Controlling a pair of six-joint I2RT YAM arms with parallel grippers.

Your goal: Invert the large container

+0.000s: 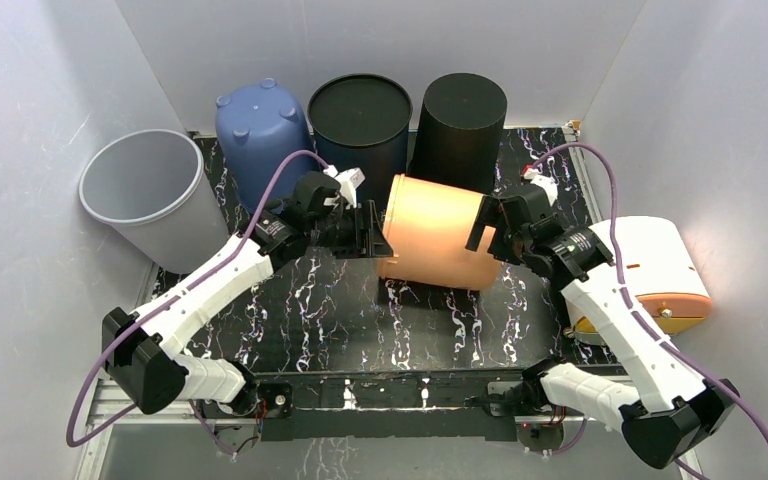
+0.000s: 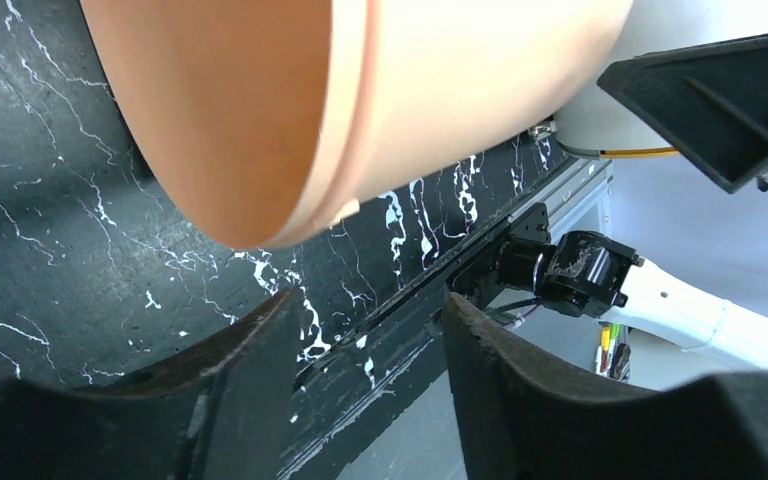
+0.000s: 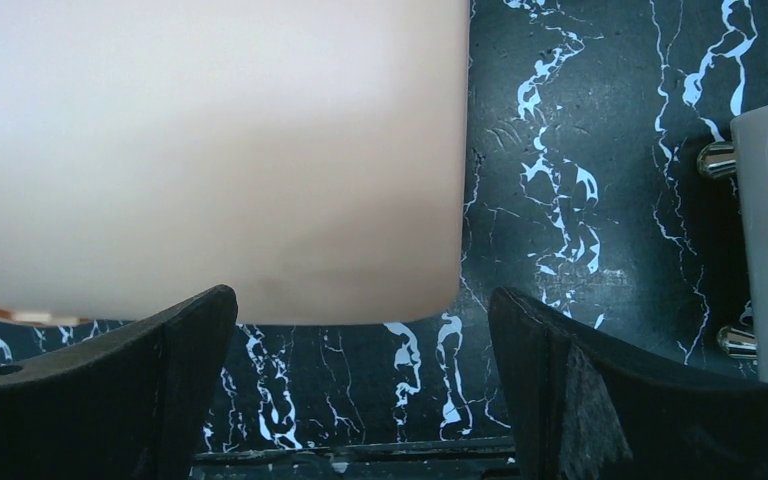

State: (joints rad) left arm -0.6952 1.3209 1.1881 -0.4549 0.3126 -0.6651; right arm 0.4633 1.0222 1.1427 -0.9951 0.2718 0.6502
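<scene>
Orange container [image 1: 438, 232] is lying sideways between left gripper [image 1: 375, 230] and right gripper [image 1: 485, 226], both standing spread, grasping nothing, apparently bracing its 2 ends for rotation.

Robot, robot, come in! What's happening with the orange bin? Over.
Left gripper open, right gripper open. Orange bin on its side between them. Black bin close behind.

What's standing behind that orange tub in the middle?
A tall black bin stands right behind the orange container, with a dark round bin beside it. The orange container covers the black bin's lower part, so whether the two touch cannot be seen.
</scene>
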